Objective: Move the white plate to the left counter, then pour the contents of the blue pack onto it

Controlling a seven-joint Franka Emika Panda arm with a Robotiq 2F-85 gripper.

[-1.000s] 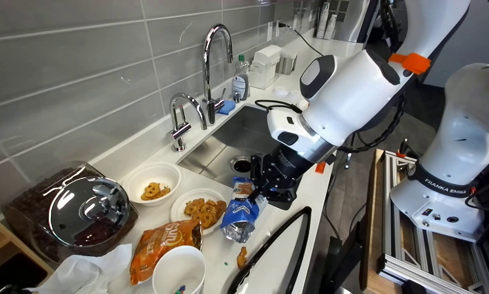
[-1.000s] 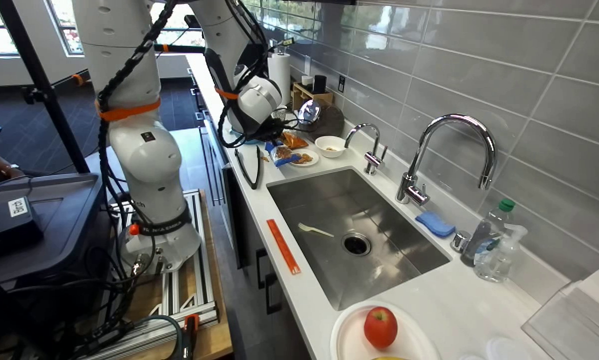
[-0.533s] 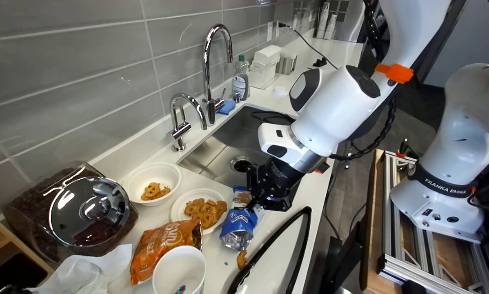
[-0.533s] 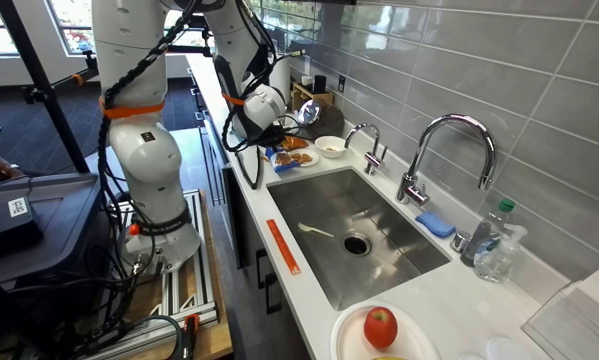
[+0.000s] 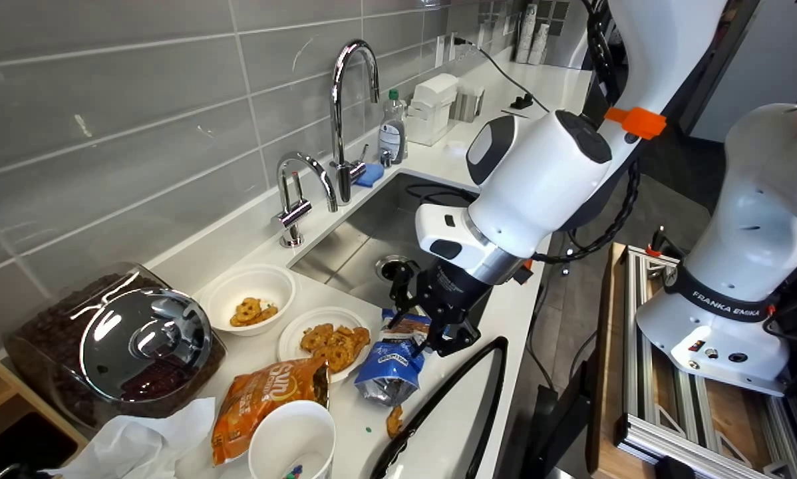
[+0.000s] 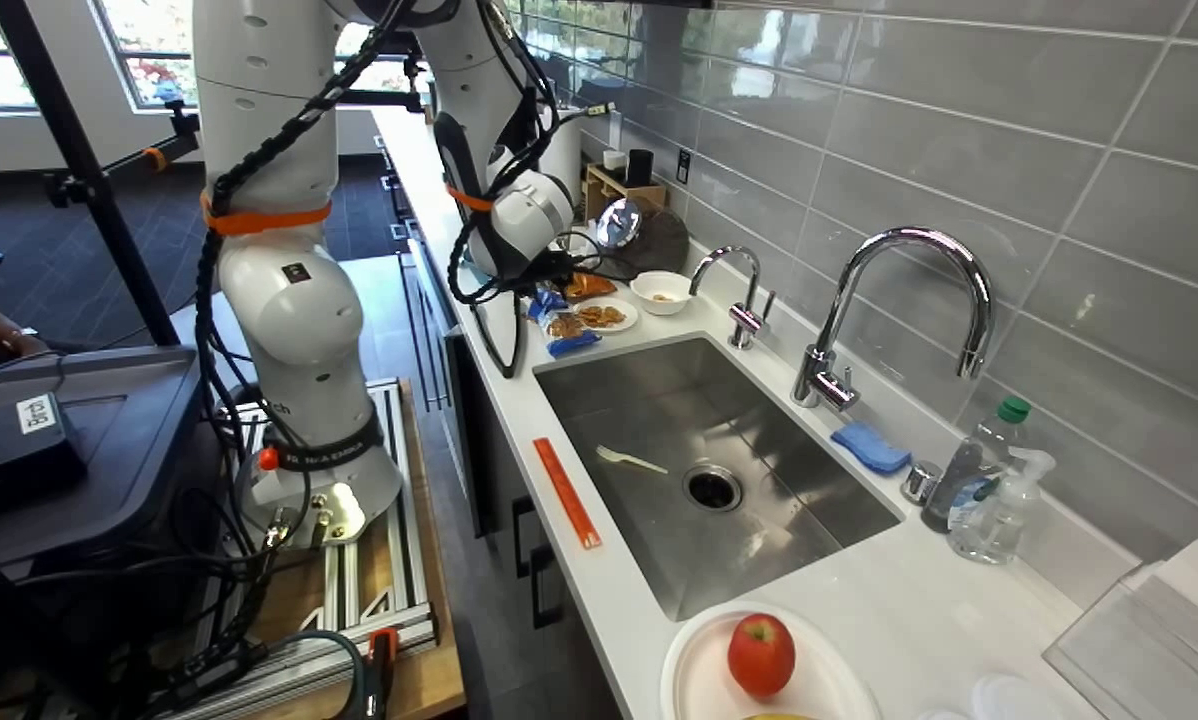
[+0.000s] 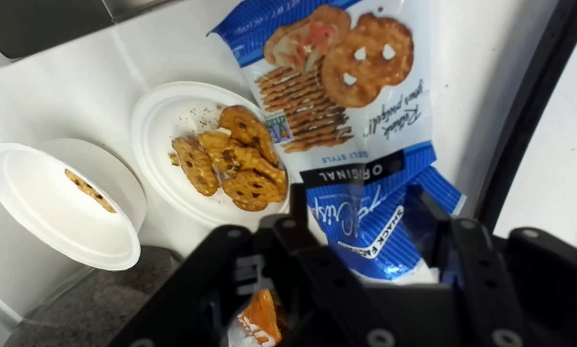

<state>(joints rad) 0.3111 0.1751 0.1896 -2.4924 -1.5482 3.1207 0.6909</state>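
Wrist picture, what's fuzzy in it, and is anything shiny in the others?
In the wrist view, the end effector looks blurry, the blue pack clearer; in an exterior view, the jar lid has white glare; in an exterior view, the wall tiles shine.

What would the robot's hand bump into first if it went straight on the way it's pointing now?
Most likely the blue pack: in the wrist view it shows straight ahead of the open hand, though how near it is, I can't tell.
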